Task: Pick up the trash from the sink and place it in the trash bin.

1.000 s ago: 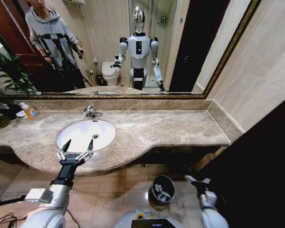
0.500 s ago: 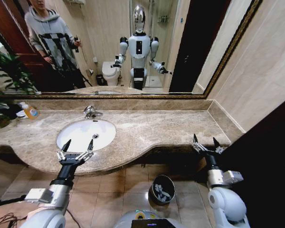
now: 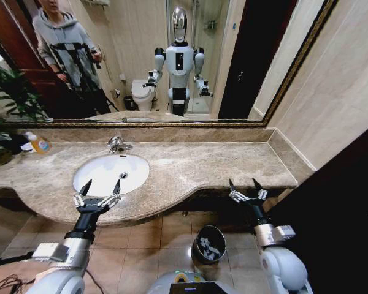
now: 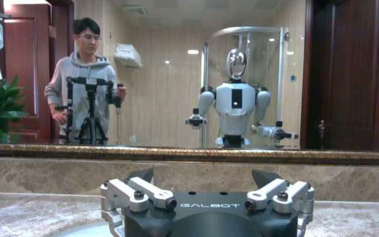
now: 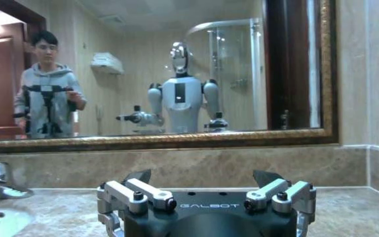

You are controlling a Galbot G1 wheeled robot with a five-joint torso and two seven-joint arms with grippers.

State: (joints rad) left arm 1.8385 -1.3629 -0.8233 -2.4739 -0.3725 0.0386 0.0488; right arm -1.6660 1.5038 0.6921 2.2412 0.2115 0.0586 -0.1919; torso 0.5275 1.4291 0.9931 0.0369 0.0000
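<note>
At the near rim of the sink, the left gripper hangs with its two dark fingertips spread wide and nothing between them, pointing toward the mirror. The basin beneath it looks bare white, with the drain and the chrome faucet behind. Off to the right, the right gripper hovers at the curved front edge of the countertop, likewise spread and empty. Below and between the arms, on the tiled floor, stands the trash bin, and pale pieces lie in its black inside; these look like the trash, so the job seems largely done. Such small bottles and packets are probably light and smooth, best pinched across the narrow middle. A yellow-orange bottle stands apart at the counter's far left.
</note>
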